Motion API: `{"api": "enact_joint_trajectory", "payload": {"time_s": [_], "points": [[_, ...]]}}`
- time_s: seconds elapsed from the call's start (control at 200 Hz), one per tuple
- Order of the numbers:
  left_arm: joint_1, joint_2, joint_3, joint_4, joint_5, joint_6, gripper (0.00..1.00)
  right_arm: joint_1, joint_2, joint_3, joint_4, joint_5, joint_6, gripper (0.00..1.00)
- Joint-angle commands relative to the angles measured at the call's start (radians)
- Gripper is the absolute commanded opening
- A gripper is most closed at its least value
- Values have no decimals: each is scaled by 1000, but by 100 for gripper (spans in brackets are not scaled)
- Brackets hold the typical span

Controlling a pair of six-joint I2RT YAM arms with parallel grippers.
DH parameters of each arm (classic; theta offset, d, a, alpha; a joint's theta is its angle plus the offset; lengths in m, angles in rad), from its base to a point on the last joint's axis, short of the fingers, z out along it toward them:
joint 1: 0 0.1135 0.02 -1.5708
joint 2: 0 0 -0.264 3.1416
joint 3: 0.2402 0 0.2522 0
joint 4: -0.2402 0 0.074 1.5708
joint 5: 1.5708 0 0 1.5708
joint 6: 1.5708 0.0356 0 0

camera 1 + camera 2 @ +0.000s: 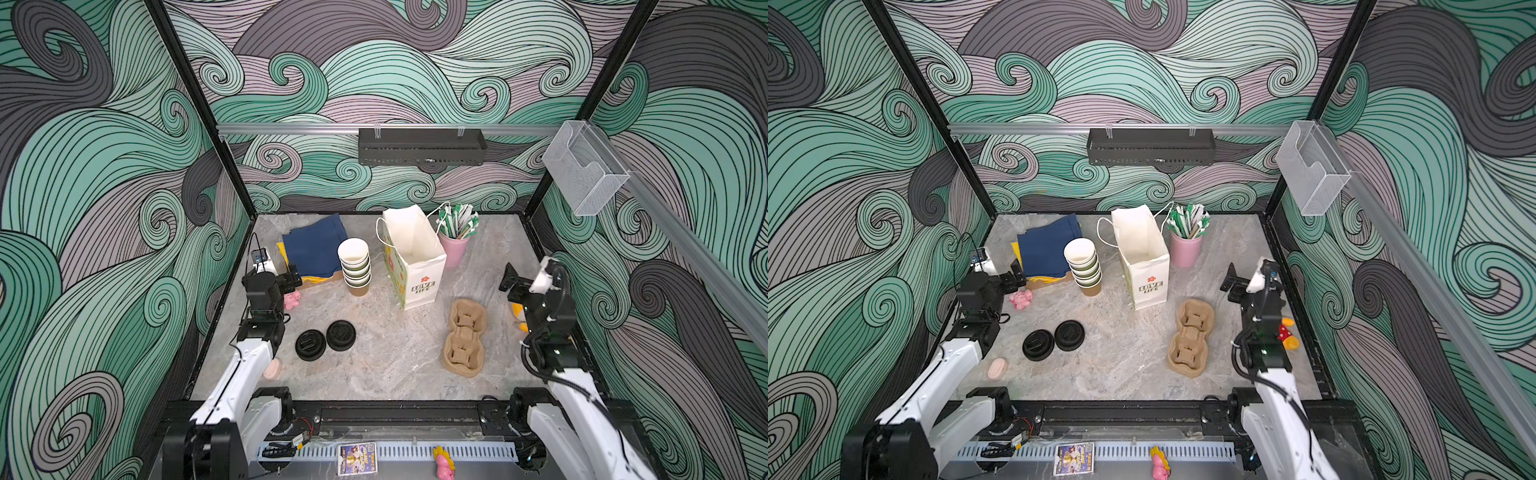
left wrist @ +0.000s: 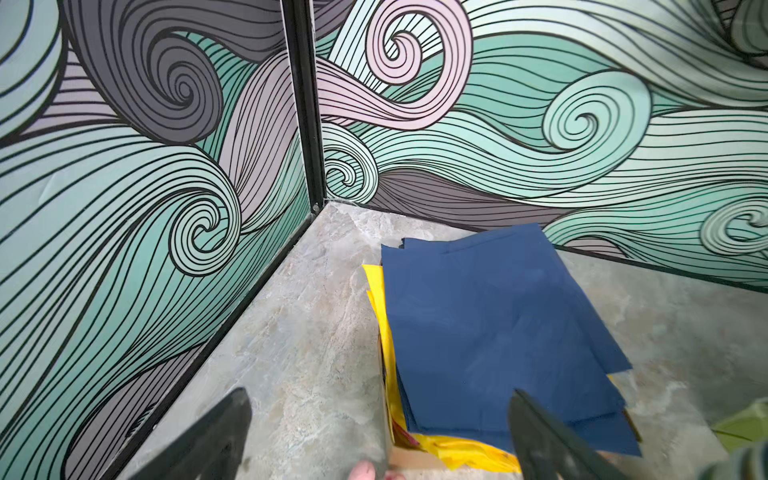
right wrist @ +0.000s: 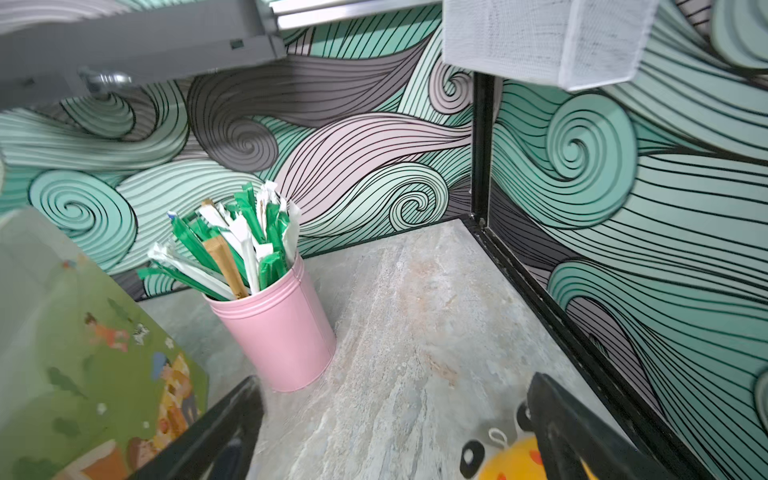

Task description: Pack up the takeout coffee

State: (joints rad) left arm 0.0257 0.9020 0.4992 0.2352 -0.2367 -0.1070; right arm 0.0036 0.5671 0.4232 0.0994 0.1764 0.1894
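Several olive-green paper cups with white insides stand nested in one stack (image 1: 354,266) (image 1: 1084,266) at mid-table. Two black sip lids (image 1: 310,345) (image 1: 340,335) (image 1: 1038,344) lie flat in front of the stack. An open white paper bag (image 1: 415,266) (image 1: 1144,266) stands to its right. The brown pulp carrier (image 1: 465,338) (image 1: 1190,338) lies empty nearer the front. My left gripper (image 1: 293,279) (image 1: 1015,276) (image 2: 378,395) hovers open left of the stack. My right gripper (image 1: 512,282) (image 1: 1233,282) (image 3: 395,380) hangs open right of the bag, holding nothing.
Blue and yellow sheets (image 1: 316,249) (image 2: 498,332) lie at the back left. A pink cup of straws (image 1: 454,249) (image 3: 282,332) stands behind the bag. A pink toy (image 1: 293,300) and a yellow toy (image 1: 519,318) (image 3: 511,461) sit under the grippers.
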Motion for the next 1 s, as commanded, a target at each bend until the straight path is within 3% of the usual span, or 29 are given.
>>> {"api": "enact_joint_trajectory", "payload": {"time_s": [0.0, 0.175, 0.295, 0.45, 0.65, 0.851, 0.996], "points": [[2, -81, 113, -275, 138, -48, 99, -2, -161, 55, -481, -25, 189, 99], [1, -52, 323, -492, 450, -174, 99, 2, -136, 203, -771, -177, 406, 99], [-26, 45, 497, -684, 544, -300, 95, 10, -32, 322, -912, -201, 452, 96], [-137, 181, 707, -917, 490, -292, 93, 25, 72, 448, -1013, -152, 431, 89], [-262, 387, 944, -1151, 393, -287, 88, 34, 122, 491, -1031, -103, 420, 89], [-313, 527, 1071, -1233, 341, -280, 84, 35, 71, 449, -1023, -47, 406, 88], [-316, 624, 1140, -1249, 310, -273, 71, 35, 50, 439, -1023, -35, 396, 87]]}}
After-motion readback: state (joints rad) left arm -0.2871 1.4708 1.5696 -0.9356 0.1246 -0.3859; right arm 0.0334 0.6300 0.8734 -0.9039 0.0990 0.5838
